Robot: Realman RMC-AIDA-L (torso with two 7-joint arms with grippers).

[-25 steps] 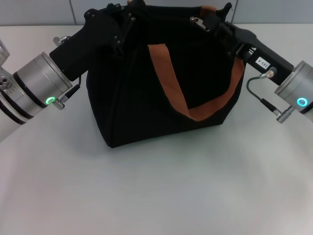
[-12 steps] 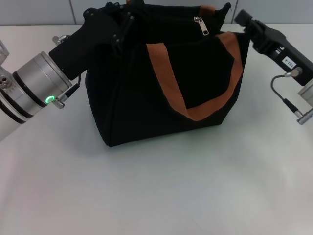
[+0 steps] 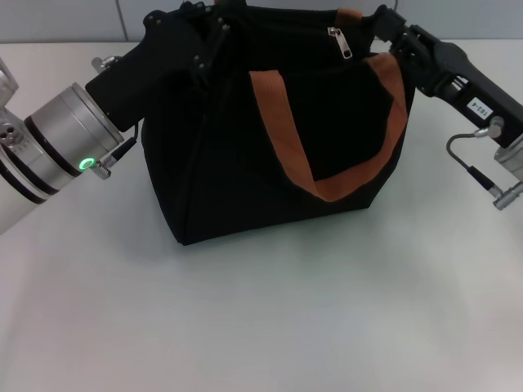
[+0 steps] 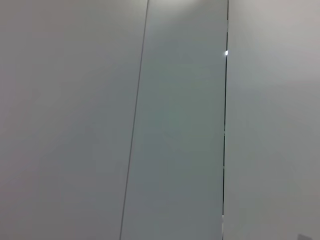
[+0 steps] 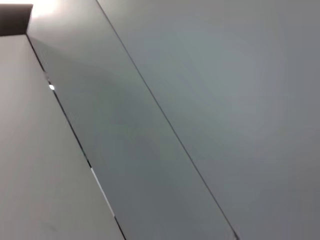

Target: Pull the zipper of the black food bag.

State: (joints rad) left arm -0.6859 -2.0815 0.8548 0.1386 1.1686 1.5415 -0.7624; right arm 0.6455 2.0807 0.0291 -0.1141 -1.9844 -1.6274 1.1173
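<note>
- So up front it's just bare matte white surface (image 3: 261, 327), nothing on it.
- Mid-way sits the black food bag (image 3: 245, 163): boxy, soft woven fabric, with a rust-orange webbing handle (image 3: 282, 135) drooping in a loop down its front.
- Left end effector (image 3: 200, 37) is buried against the bag's top left corner, probably bracing it; can't tell how its fingers stand.
- Right end effector (image 3: 384, 23) is at the top right corner, just beside the zipper (image 3: 337, 41), fingers hidden too.
- Small shiny metal tab hangs free near the right end of the track, so I'd say the pull isn't finished.
- Wrist cams only show plain wall panels.
</note>
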